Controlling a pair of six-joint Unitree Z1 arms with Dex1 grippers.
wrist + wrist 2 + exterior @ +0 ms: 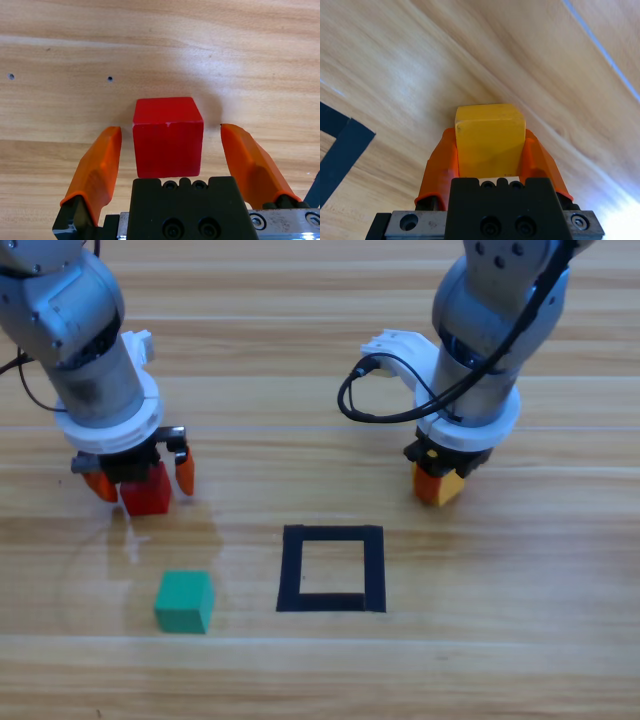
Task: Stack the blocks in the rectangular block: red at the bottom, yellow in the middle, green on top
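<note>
between my left gripper (167,145) jaws, spread with gaps: red cube (168,136). my right gripper (490,150) clamps yellow cube (490,140). green cube (184,601) left of tape rectangle (332,568).

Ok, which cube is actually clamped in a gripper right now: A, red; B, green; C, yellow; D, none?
C: the right gripper has its jaws pressed against the yellow cube, while the left gripper only straddles the red cube with gaps either side.

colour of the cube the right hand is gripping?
Yellow. The right hand is shut on the yellow cube; the right wrist view shows it best.
</note>
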